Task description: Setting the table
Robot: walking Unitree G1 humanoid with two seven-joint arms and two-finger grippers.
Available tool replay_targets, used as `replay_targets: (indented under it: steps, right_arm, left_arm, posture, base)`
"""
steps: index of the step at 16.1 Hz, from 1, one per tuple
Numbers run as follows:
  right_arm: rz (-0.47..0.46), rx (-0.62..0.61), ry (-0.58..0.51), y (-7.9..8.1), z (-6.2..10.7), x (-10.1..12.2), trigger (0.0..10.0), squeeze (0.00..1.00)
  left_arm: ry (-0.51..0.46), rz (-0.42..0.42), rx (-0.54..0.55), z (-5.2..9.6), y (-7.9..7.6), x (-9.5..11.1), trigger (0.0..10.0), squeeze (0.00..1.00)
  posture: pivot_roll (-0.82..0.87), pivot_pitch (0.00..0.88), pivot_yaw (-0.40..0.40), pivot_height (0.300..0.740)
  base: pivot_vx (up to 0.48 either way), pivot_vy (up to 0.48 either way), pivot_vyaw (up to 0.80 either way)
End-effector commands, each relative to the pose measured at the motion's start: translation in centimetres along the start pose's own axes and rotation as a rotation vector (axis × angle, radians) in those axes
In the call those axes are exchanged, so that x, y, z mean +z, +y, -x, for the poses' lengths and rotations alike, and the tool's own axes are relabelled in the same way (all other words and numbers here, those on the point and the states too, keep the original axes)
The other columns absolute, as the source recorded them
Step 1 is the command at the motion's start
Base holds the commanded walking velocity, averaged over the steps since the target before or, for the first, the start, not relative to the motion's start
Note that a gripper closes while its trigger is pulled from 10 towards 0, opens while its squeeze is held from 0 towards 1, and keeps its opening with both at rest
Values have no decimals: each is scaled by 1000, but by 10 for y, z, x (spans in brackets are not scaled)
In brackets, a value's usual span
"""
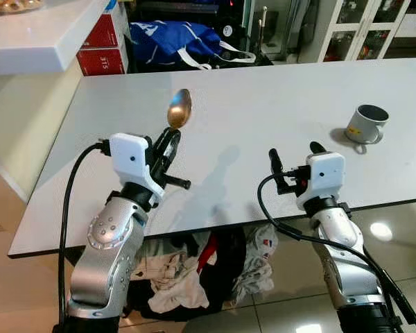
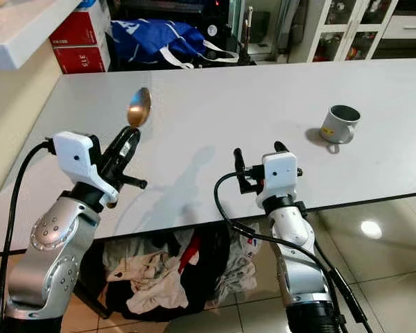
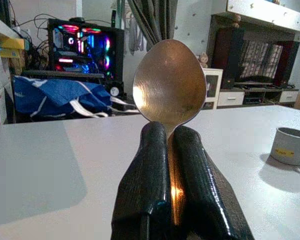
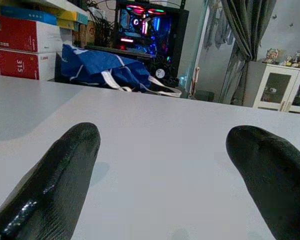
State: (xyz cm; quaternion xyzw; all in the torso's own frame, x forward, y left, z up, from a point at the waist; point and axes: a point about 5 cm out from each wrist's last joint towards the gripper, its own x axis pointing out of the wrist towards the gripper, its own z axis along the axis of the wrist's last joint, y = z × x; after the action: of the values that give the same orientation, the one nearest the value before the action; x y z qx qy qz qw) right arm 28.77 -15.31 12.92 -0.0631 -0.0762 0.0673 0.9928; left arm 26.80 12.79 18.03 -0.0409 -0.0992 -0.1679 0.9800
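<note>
A golden spoon [image 1: 179,109] sticks up from my left gripper [image 1: 168,142], which is shut on its handle above the near left part of the white table [image 1: 263,104]. In the left wrist view the spoon bowl [image 3: 169,82] rises above the two closed fingers [image 3: 147,185]. My right gripper [image 1: 295,155] is open at the table's near edge, its fingertips [image 4: 70,165] wide apart with nothing between them. A grey mug [image 1: 366,124] stands upright on the table to the right, its handle toward me.
A white counter [image 1: 28,41] juts in at the far left, with red boxes [image 1: 100,45] below it. A blue bag [image 1: 170,38] lies beyond the table's far edge. Clothes [image 1: 194,270] are piled on the floor under the table. Cabinets [image 1: 360,28] stand at the far right.
</note>
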Motion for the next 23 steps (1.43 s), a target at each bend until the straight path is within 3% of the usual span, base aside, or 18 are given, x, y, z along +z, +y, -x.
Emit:
replay_targets:
  steps: [1, 19, 23]
  right_arm:
    - [6, 3, -21, 0, -3, 4, 10000, 0]
    - [18, 10, -11, 1, -4, 2, 10000, 0]
    - [11, 11, -10, 4, -3, 1, 10000, 0]
  left_arm:
    - [5, -1, 19, -3, 4, 1, 0, 0]
    - [31, -17, 42, 0, 7, -4, 0, 0]
    - [32, -15, 59, -1, 8, -3, 0, 0]
  posture:
    - [-76, 0, 30, 740]
    - [-72, 0, 27, 740]
    - [-73, 0, 35, 740]
  base:
    - [0, 0, 0]
    - [0, 0, 85]
    - [284, -383, 0]
